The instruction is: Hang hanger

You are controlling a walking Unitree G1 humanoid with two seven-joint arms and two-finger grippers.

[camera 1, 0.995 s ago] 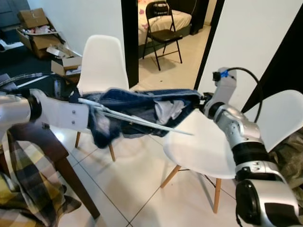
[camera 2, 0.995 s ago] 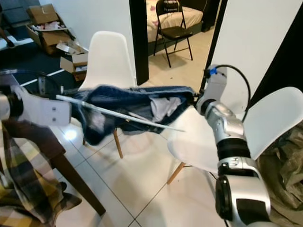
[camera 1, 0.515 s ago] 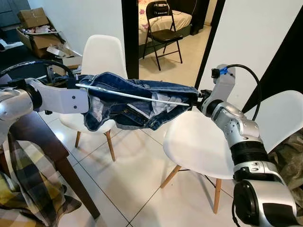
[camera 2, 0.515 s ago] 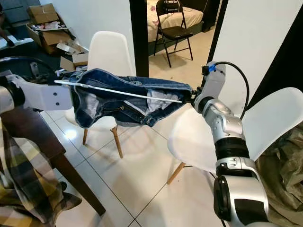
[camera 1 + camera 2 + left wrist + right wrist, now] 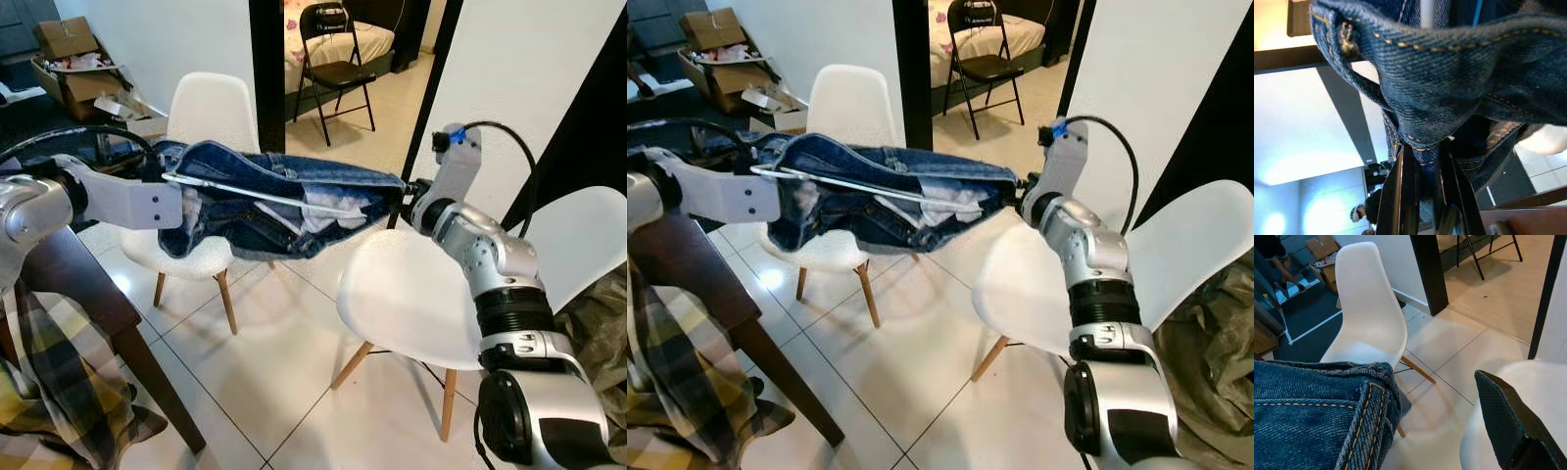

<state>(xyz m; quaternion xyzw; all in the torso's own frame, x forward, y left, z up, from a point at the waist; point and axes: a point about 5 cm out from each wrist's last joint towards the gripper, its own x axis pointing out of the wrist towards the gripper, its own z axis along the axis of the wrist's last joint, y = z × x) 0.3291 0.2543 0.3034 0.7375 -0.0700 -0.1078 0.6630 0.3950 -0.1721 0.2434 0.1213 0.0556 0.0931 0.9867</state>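
Observation:
Blue jeans [image 5: 284, 191] hang stretched between my two grippers at chest height, above a white chair. A thin white hanger [image 5: 255, 196] runs through them, nearly level. My left gripper [image 5: 179, 192] is at the jeans' left end. In the left wrist view its fingers [image 5: 1400, 196] pinch a fold of denim [image 5: 1449, 83]. My right gripper [image 5: 405, 193] is at the right end of the waistband. In the right wrist view one finger [image 5: 1508, 431] stands well apart from the denim [image 5: 1312, 411], which hides the other.
One white chair [image 5: 211, 113] stands under the jeans, another [image 5: 411, 294] in front of my right arm, its backrest [image 5: 578, 235] far right. A dark table [image 5: 59, 274] with a plaid cloth [image 5: 39, 392] is at left. A doorway with a black folding chair [image 5: 338, 59] is behind.
The jeans were sagging and the hanger sloped down to the right with its tip free. Both arms have lifted; the jeans are now taut and the hanger lies almost level inside them.

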